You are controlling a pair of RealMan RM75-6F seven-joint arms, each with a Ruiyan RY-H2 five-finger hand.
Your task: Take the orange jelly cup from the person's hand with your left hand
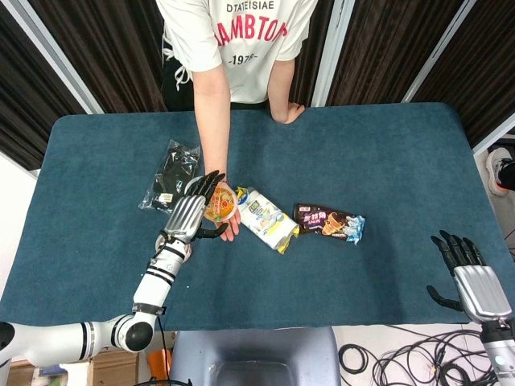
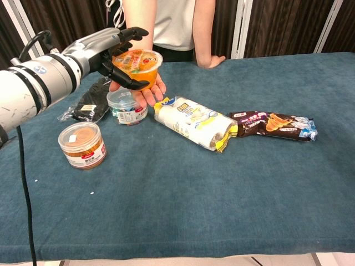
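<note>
You see a desk [image 2: 233,194] covered in matt, slightly napped teal cloth. Your left hand [image 1: 193,211] has a ribbed silver metallic back and matt black fingers [image 2: 128,34]; the arm behind it [image 2: 33,83] is glossy pale-grey casing with black bands. Your right hand [image 1: 471,277] shows the same silver back and black fingers. The orange jelly cup [image 2: 137,61] is clear, glossy plastic with a shiny printed film lid. The two tubs, one brown [image 2: 82,145] and one clear [image 2: 125,106], look like smooth transparent plastic. The white snack bag [image 2: 194,122] and the dark wrapper [image 2: 274,126] are crinkled glossy foil-plastic. The black pouch [image 1: 170,175] is shiny film. The person's shirt [image 1: 241,40] is soft matt white cloth.
</note>
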